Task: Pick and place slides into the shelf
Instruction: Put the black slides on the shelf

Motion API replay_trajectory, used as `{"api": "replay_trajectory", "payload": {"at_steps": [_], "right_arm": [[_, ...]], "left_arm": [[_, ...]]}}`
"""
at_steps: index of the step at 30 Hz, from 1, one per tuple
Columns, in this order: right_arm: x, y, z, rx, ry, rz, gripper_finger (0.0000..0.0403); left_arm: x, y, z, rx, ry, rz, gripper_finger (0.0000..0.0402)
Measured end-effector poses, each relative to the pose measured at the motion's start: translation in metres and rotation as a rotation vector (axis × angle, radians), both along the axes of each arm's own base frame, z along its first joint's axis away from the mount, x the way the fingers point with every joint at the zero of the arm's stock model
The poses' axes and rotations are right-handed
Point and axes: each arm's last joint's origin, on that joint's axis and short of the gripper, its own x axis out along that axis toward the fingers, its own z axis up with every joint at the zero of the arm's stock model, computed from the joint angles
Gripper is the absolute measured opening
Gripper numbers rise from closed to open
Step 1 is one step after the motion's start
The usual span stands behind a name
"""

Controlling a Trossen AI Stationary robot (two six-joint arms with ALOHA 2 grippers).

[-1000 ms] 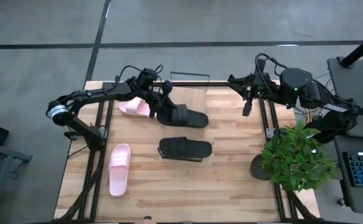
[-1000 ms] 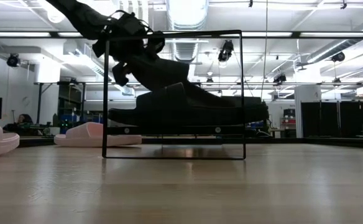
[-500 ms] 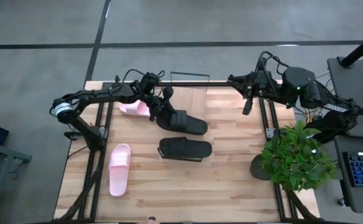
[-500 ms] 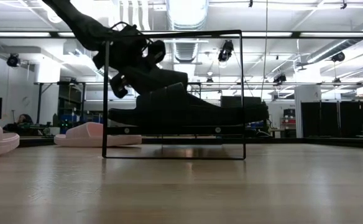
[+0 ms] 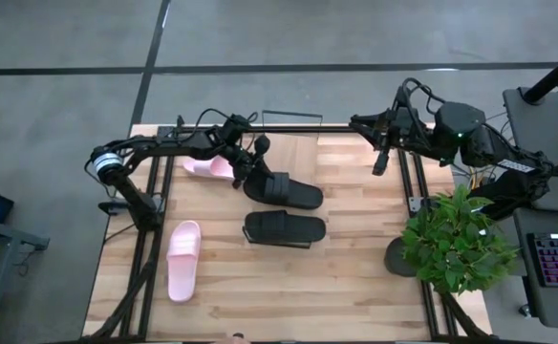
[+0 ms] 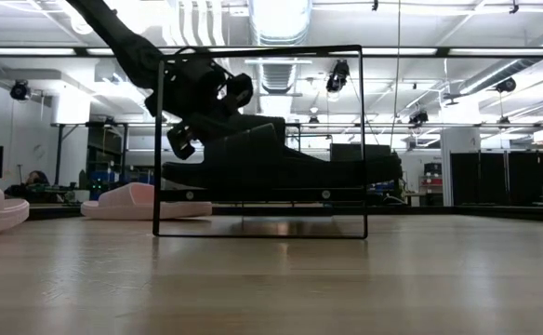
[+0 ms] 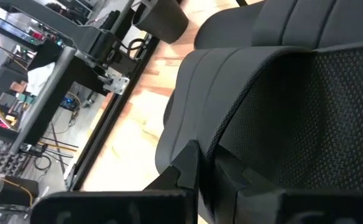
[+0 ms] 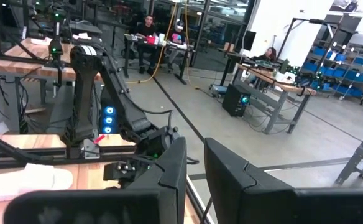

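My left tool (image 5: 246, 164) grips the black slide (image 5: 285, 189) by its toe end; likely light, flexible foam. Right tool (image 5: 378, 161) waits, slightly open.

Both arms are matte black, built of slim jointed links with thin black cables looping along them. The left arm (image 5: 155, 146) carries a silvery ring near its elbow joint. The right arm (image 5: 451, 134) has a bulky rounded housing, and its fingers (image 8: 169, 180) are blocky black plastic.

A robotics lab: workbenches (image 8: 275, 78), ceiling ducts (image 6: 281, 19), seated people (image 8: 147, 28).
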Motion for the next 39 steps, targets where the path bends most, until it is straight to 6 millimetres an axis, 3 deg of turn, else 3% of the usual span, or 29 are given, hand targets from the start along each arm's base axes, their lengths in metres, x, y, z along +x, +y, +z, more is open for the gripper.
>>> {"api": "replay_trajectory", "payload": {"at_steps": [6, 27, 39], "right_arm": [[0.0, 0.0, 0.0003, -0.011, 0.002, 0.0, 0.0047], [0.0034, -0.0001, 0.0003, -0.058, 0.012, 0.003, 0.0047], [0.0034, -0.0001, 0.0003, -0.061, 0.014, 0.003, 0.0047]], "left_arm": [[0.0001, 0.0001, -0.0002, -0.077, 0.032, 0.038, 0.002], [-0.0004, 0.0002, -0.0008, -0.333, 0.162, 0.196, 0.02], [-0.0033, 0.004, 0.0019, -0.399, 0.292, 0.471, 0.0276]]}}
